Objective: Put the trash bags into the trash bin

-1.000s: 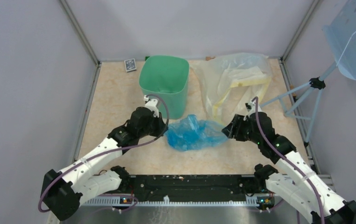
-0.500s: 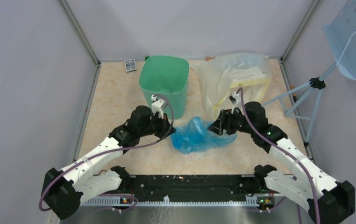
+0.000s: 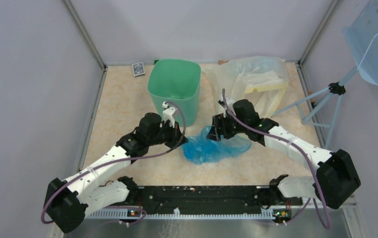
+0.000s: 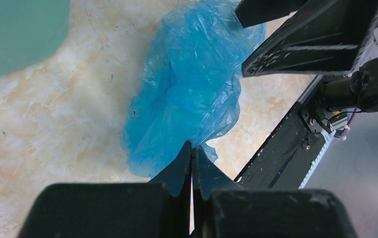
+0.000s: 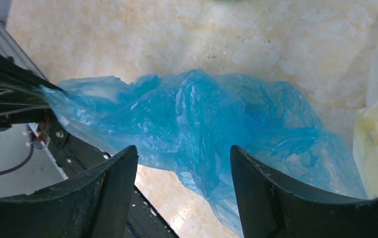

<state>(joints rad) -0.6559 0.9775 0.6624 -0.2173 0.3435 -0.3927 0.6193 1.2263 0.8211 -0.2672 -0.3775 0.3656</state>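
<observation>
the left gripper (image 4: pixel 191 148) has its two fingers pressed flat together, and the near edge of the blue trash bag (image 4: pixel 192 89) sits right at their tips. in the right wrist view a corner of the bag is drawn out to a thin taut point where it meets that gripper, so it is pinching the plastic there. the rest of the bag spreads out ahead of the left gripper, crumpled on the desk (image 4: pixel 53 114), its far end reaching under the right gripper (image 5: pixel 183 148).

the right gripper is spread wide, one finger on either side of the bag's puffed-up middle — whether the tips touch the plastic i cannot tell. from above, the two grippers face each other across the bag, the left at one end and the right over the far rim.

the mint-green trash bin (image 3: pixel 174 87) stands upright just beyond the left gripper, opening up. the bag lies outside it, on the desk near its base.

behind the right gripper lies a larger clear plastic bag (image 3: pixel 256 82) with yellow bands, and one yellow strip shows at the edge of the right wrist view. a small patterned box (image 3: pixel 137 68) lies well beyond the left gripper, past the bin, by the back wall.
</observation>
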